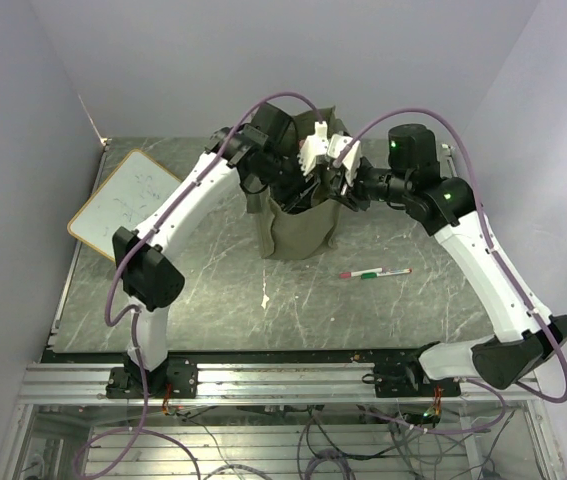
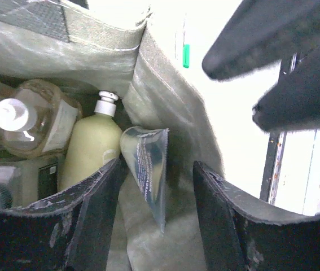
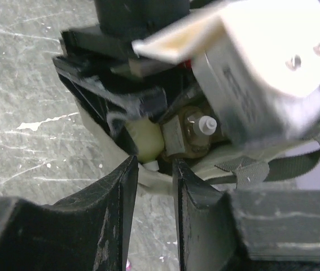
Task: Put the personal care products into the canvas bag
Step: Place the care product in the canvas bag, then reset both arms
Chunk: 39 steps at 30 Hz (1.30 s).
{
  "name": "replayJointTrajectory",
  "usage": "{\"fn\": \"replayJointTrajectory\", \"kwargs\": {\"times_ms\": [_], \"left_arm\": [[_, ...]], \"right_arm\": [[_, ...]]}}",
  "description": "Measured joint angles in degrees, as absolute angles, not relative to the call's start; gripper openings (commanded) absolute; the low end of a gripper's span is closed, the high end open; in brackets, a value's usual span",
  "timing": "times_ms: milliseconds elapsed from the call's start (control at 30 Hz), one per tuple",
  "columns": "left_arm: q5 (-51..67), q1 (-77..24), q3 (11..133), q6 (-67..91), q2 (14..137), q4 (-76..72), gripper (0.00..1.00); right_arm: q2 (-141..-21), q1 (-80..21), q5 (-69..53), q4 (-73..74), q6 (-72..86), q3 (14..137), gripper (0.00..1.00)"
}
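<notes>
Two arms meet at the mouth of the boxy olive-green canvas bag [image 1: 298, 235]; I judge this a let-go step.
From above, the left gripper [image 1: 304, 186] and right gripper [image 1: 340, 181] crowd the bag, which stands on a dark marbled tabletop [image 1: 213, 300] between pale walls [image 1: 163, 60]. Left wrist: jaws half apart, empty, over a translucent grey tube [image 2: 146, 169], a white-capped yellow-green bottle [image 2: 95, 148] and an amber square bottle [image 2: 38, 121] inside the bag. Right wrist: jaws barely apart at the bag's rim, gripping nothing. Next, both need lifting clear.
</notes>
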State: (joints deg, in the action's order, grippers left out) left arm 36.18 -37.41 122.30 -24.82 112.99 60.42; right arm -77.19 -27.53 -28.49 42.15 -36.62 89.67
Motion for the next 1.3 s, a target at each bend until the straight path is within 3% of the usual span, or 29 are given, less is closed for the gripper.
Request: {"fn": "replayJointTrajectory", "kwargs": {"times_ms": [400, 800, 933, 1033, 1067, 1300], "left_arm": [[31.4, -29.32, 122.3, -21.8, 104.25, 57.14, 0.73], [10.72, -17.96, 115.59, -15.42, 91.9, 49.8, 0.77], [3.81, -15.97, 112.75, -13.65, 90.35, 48.1, 0.81], [-1.39, -14.57, 109.34, -12.27, 89.06, 46.81, 0.91], [-2.9, -14.11, 108.2, -11.88, 88.55, 46.59, 0.99], [-8.4, -13.15, 91.05, -11.75, 77.73, 36.69, 0.99]], "right_arm": [[-71.7, -15.88, -23.33, 35.29, -21.63, 87.64, 0.42], [-71.92, -7.53, -5.3, 25.1, -7.35, 81.87, 0.56], [-72.73, -7.01, -3.09, 22.9, -6.79, 81.84, 0.68], [-72.93, -6.57, -2.83, 21.8, -6.7, 81.84, 0.98], [-72.97, -6.39, -2.98, 21.39, -6.68, 81.78, 1.0], [-72.97, -5.82, -4.97, 19.53, -6.59, 79.88, 1.0]]}}
